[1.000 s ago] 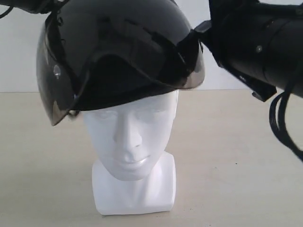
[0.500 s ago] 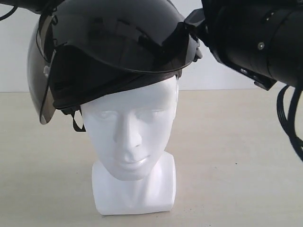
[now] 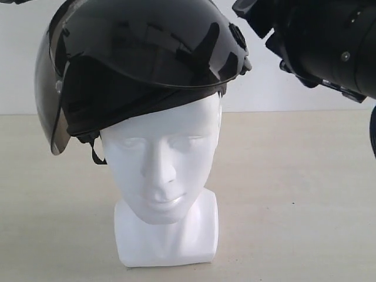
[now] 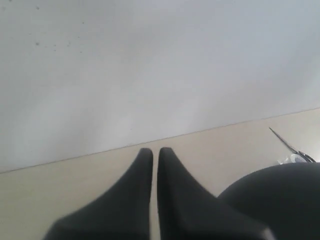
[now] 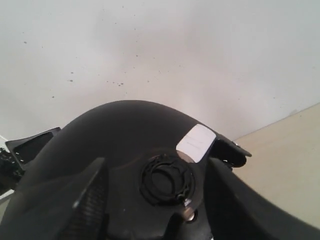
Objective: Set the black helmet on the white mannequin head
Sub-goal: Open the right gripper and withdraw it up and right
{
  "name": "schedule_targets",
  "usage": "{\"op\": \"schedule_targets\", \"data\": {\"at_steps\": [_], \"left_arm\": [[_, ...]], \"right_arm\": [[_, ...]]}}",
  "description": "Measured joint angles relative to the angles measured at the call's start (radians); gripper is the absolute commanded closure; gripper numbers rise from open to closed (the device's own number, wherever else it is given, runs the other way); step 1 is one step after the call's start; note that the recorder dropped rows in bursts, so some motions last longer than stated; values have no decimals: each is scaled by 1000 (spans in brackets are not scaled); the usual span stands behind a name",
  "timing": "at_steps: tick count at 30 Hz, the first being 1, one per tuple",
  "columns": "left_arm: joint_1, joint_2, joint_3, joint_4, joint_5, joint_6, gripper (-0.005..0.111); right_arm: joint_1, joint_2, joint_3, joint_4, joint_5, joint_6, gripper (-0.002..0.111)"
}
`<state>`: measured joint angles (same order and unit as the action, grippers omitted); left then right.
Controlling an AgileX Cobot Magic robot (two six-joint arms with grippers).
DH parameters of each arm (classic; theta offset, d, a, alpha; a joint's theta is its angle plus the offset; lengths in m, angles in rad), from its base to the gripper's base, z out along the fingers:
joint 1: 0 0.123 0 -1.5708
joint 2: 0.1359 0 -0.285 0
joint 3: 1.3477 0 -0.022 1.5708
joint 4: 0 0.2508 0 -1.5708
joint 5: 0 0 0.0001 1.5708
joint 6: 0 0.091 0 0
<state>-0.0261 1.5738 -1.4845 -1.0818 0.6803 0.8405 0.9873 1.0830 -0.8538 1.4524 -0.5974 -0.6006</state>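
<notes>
The black helmet [image 3: 141, 64] rests tilted on top of the white mannequin head [image 3: 161, 170], its smoky visor [image 3: 47, 88] hanging down at the left of the exterior view. The head stands upright on the beige table, face uncovered. My right gripper [image 3: 249, 12] hovers at the helmet's upper right, open. In the right wrist view its fingers [image 5: 87, 195] stand wide on either side of the helmet's round side pivot [image 5: 167, 180], with nothing gripped. In its own wrist view my left gripper [image 4: 155, 152] is shut on nothing, with the helmet's dome [image 4: 280, 195] beside it.
The bulky black right arm [image 3: 329, 47] fills the upper right of the exterior view, above the table [image 3: 294, 194]. A white wall [image 3: 17, 70] stands behind. A thin metal object [image 4: 292, 147] lies on the table beyond the helmet in the left wrist view.
The helmet has tilted more steeply on the head. My right gripper has opened, let go of the helmet's edge and drawn back up and to the right. The left arm has left the top left corner.
</notes>
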Motion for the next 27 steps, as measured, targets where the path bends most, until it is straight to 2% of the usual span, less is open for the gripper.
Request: {"op": "schedule_targets", "data": {"at_steps": [2,6,10,13,17,21,27], "left_arm": [[26,-15,0,0,14,-24,102],[87,-56,0,0,51,-85,102],[145,-116,18,0,74,-162,102],[162,-176,65,0,79,-203,102],[164,-280,183,-26,108,-231,102],[164,-434,354,-90,119,-174,102],[164,-689,656,-174,123,-67,102]], "right_arm": [[0,-17,2,2,-8,-56,55],[0,-81,2,58,-10,-252,68],[0,-171,2,158,-15,-590,65],[0,-217,-18,252,-49,-887,65],[0,-239,-29,284,-115,-1157,65],[0,-241,-31,290,-220,-1398,65],[0,-241,-31,291,-304,-1509,65]]}}
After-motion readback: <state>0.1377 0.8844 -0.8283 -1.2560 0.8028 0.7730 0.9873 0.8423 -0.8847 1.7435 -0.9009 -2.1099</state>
